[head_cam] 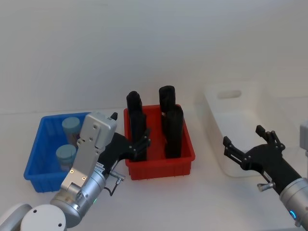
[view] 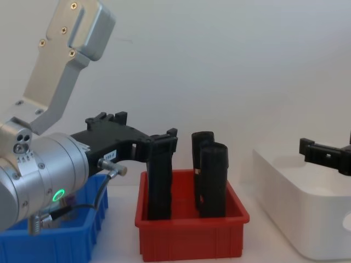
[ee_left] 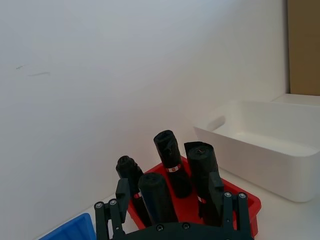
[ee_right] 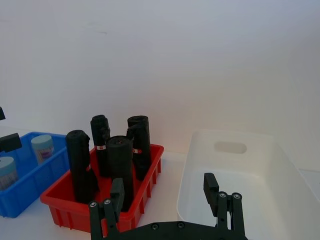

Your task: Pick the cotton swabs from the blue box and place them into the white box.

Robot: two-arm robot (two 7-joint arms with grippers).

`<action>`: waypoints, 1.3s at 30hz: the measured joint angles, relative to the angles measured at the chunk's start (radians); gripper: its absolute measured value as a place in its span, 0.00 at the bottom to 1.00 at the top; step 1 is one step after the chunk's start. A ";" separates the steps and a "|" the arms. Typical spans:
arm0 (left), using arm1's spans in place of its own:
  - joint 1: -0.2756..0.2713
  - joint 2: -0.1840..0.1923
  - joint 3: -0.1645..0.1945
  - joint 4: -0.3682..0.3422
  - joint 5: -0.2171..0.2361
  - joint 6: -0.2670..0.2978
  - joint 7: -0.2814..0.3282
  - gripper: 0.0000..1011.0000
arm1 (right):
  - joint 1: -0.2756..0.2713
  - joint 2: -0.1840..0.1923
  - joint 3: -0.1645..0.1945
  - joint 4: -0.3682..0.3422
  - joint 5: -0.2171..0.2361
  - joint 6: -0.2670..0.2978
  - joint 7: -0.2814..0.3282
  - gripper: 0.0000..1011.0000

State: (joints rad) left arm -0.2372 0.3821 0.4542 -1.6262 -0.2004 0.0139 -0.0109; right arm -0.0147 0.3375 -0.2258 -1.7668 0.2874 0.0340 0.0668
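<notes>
Two cotton swabs jars with pale blue lids, one [head_cam: 72,126] behind the other [head_cam: 66,156], stand in the blue box [head_cam: 32,156] at the left; they appear again [ee_right: 42,146] in the right wrist view. My left gripper [head_cam: 130,129] hovers open and empty between the blue box and the red bin, to the right of the jars. The white box [head_cam: 211,108] sits at the right. Above its front left part my right gripper [head_cam: 243,135] is held open, with nothing between its fingers.
A red bin [head_cam: 159,168] with several tall black cylindrical rolls [head_cam: 173,130] stands between the blue box and the white box. A plain white wall rises behind the table. Bare tabletop lies in front of the bins.
</notes>
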 joint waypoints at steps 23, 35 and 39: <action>0.000 0.000 0.000 0.000 0.000 0.000 0.000 0.99 | 0.000 0.000 0.000 0.000 0.000 0.000 0.000 0.99; 0.000 0.000 0.000 0.000 0.000 0.000 0.000 0.99 | 0.000 0.000 0.000 0.000 0.000 0.000 0.000 0.99; 0.000 0.000 0.000 0.000 0.000 0.000 0.000 0.99 | 0.000 0.000 0.000 0.000 0.000 0.000 0.000 0.99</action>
State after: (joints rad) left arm -0.2371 0.3821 0.4542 -1.6262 -0.2004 0.0138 -0.0109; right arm -0.0146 0.3375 -0.2258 -1.7668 0.2874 0.0340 0.0668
